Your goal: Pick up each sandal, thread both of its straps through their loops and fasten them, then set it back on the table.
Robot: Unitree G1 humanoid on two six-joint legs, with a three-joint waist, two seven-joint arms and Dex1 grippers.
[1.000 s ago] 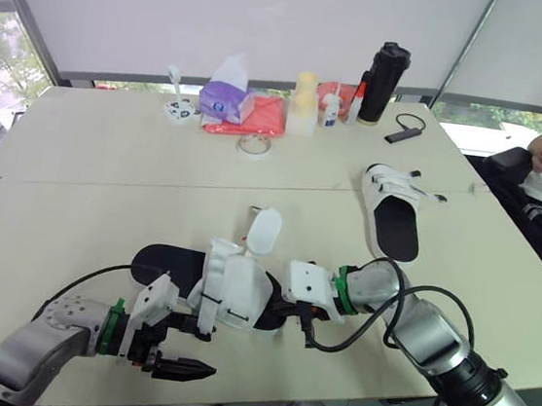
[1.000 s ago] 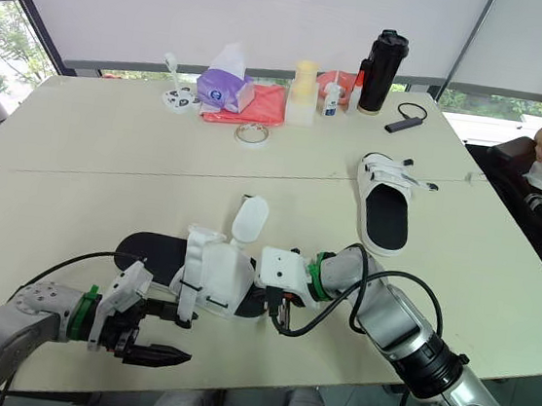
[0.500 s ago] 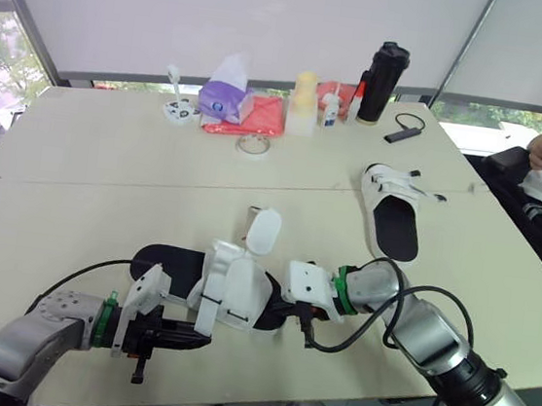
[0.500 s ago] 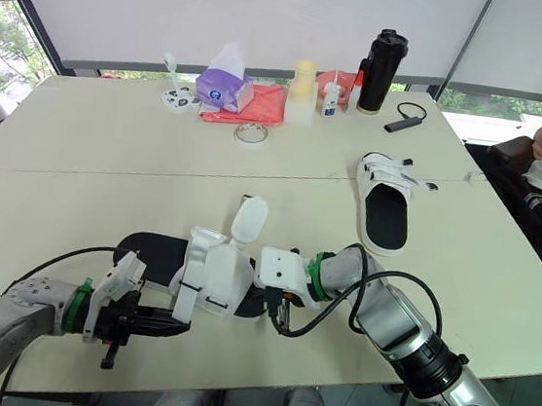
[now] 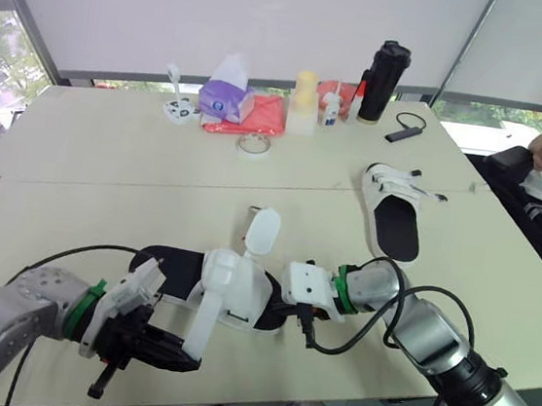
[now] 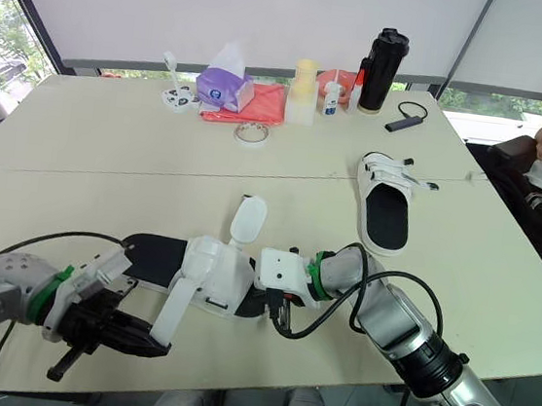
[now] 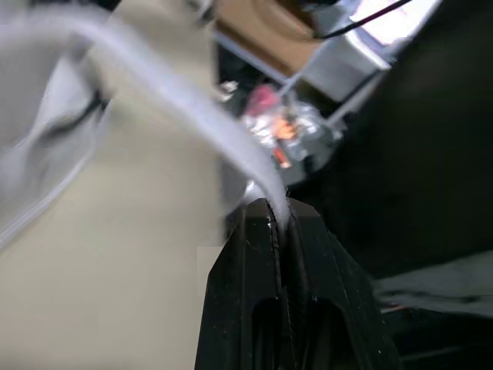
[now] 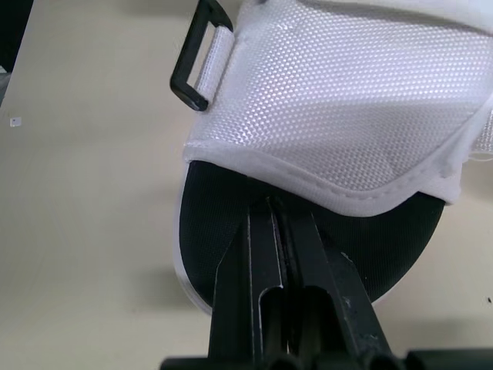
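Sandal [image 5: 233, 293] at the worktop's [image 5: 76, 191] near edge: left tool [image 5: 187, 358] pinches its strap [image 5: 202, 315], right tool [image 5: 275, 318] clamps the sole [image 8: 223, 223].

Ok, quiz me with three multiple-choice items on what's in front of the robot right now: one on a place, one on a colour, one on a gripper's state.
1. Where on the table does the far sandal lie, relative to the near sandal?
A. To its left
B. Beyond it, to its right
C. Stacked on it

2. What colour is the strap pinched by the left gripper?
A. Black
B. Red
C. White

3. The right gripper is:
A. Shut on the near sandal
B. Open above it
C. Shut on a bottle

Answers:
1 B: the head views show it lying flat, farther off on the robot's right.
2 C: the strap running from the sandal's upper into the closed fingers is white.
3 A: the right wrist view shows its fingers pressed together on the black sole, under the white upper.
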